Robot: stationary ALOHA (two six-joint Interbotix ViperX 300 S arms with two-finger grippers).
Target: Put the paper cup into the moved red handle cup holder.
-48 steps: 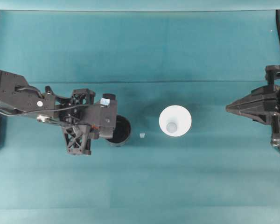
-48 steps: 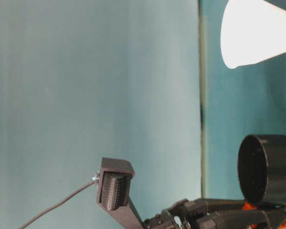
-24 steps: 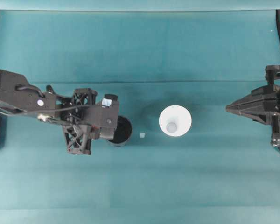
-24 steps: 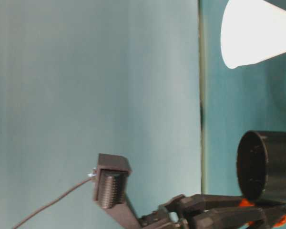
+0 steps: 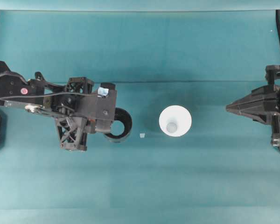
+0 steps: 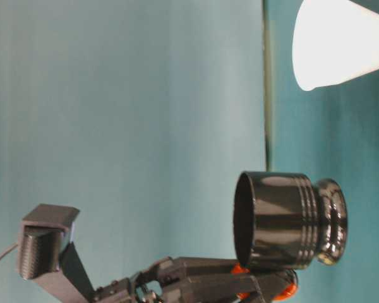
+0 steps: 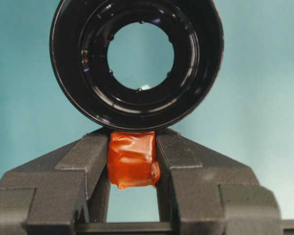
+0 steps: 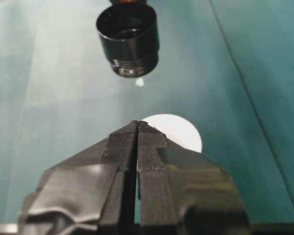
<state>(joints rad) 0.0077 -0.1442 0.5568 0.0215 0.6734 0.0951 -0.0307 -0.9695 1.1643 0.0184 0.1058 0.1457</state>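
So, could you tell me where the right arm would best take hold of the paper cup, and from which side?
Probably by the wall just under the wide rim, coming in from the right. The paper cup stands upright, mouth up, tapering to a small base, and the right gripper, jaws shut, waits on that side with bare table between. The jaws must open first and squeeze lightly, since thin paper likely buckles.
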